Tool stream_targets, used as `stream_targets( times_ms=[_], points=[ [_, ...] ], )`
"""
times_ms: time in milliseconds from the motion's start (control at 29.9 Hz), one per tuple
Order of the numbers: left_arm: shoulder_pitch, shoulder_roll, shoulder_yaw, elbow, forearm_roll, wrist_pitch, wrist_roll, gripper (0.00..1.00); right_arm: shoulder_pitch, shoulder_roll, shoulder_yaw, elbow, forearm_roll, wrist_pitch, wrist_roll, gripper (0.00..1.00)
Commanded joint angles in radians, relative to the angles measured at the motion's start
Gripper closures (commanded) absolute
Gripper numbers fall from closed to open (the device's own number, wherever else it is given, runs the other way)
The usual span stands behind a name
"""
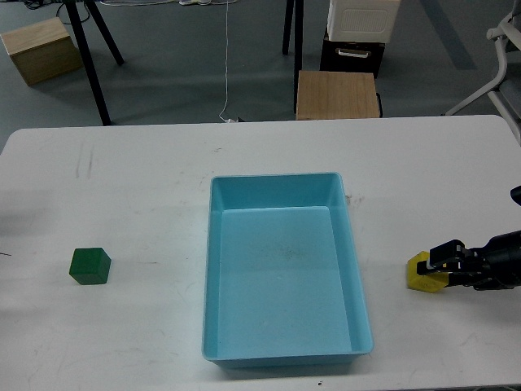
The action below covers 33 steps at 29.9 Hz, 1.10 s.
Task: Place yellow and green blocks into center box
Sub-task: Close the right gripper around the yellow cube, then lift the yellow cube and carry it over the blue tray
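Note:
A yellow block (418,275) sits low over the white table (146,171) at the right, held by my right gripper (440,267), which comes in from the right edge and is shut on it. An open light-blue box (277,177) stands at the table's center with nothing inside. The yellow block is a little right of the box's right wall. A green block (89,265) rests on the table at the far left. My left gripper is out of view.
Beyond the table's far edge are a wooden stool (337,94), a black and white cabinet (360,32), black stand legs (91,69), a wooden crate (41,49) and a white chair frame (498,69).

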<state>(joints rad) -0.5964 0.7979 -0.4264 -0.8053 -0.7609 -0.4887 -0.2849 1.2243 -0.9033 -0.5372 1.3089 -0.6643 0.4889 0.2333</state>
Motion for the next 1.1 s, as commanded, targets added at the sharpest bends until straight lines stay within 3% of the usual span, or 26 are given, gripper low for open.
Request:
stream_targets(
  times_ms=[0, 234, 569, 803, 1070],
  points=[
    [0.001, 0.000, 0.000, 0.000, 0.000, 0.000, 0.000, 0.00, 0.001, -0.003, 0.000, 0.000, 0.000, 0.000, 0.004, 0.78],
    [0.001, -0.002, 0.000, 0.000, 0.000, 0.000, 0.000, 0.00, 0.018, -0.042, 0.005, 0.027, 0.002, 0.000, 0.009, 0.78],
    [0.000, -0.002, 0.002, 0.000, 0.000, 0.000, 0.001, 0.00, 0.211, -0.152, 0.013, 0.147, 0.014, 0.000, 0.034, 0.78],
    [0.000, -0.002, 0.009, -0.002, 0.002, 0.000, 0.000, 0.00, 0.311, -0.128, 0.045, 0.217, 0.054, 0.000, 0.035, 0.78],
    [0.004, 0.004, 0.008, -0.003, 0.000, 0.000, 0.000, 0.00, 0.345, 0.021, 0.091, 0.204, 0.097, 0.000, 0.037, 0.78]
  ],
)
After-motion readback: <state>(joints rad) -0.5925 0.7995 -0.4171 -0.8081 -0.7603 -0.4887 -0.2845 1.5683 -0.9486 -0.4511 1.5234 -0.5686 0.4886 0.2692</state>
